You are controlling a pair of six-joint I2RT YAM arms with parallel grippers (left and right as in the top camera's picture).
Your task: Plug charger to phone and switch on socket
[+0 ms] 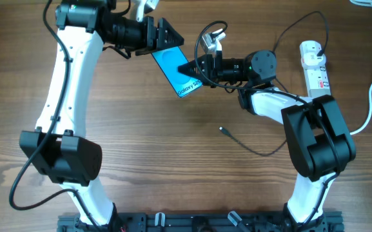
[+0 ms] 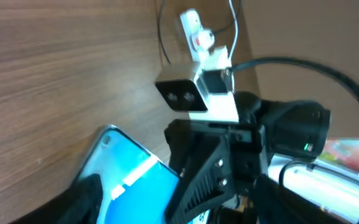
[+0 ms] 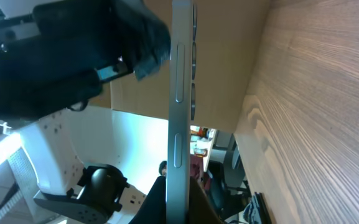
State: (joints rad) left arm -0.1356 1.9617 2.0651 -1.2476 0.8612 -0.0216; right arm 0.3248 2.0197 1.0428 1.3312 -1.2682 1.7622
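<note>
The phone (image 1: 178, 76), teal-blue with dark text, is held off the table between both grippers. My left gripper (image 1: 166, 40) is shut on its upper end. My right gripper (image 1: 194, 67) is shut on its right edge. In the right wrist view the phone (image 3: 179, 93) stands edge-on between my right fingers (image 3: 179, 208), with the black left gripper (image 3: 73, 56) at its far end. In the left wrist view its screen (image 2: 129, 180) shows beside the right gripper's ribbed finger (image 2: 210, 168). The charger's plug tip (image 1: 223, 130) lies loose on the table. The white socket (image 1: 316, 64) lies far right.
The charger's thin black cable (image 1: 263, 152) curves from the tip right and up toward the socket. A thicker white cable (image 1: 371, 96) runs along the right edge. The table (image 1: 147, 142) is brown wood. The socket also shows in the left wrist view (image 2: 195, 31).
</note>
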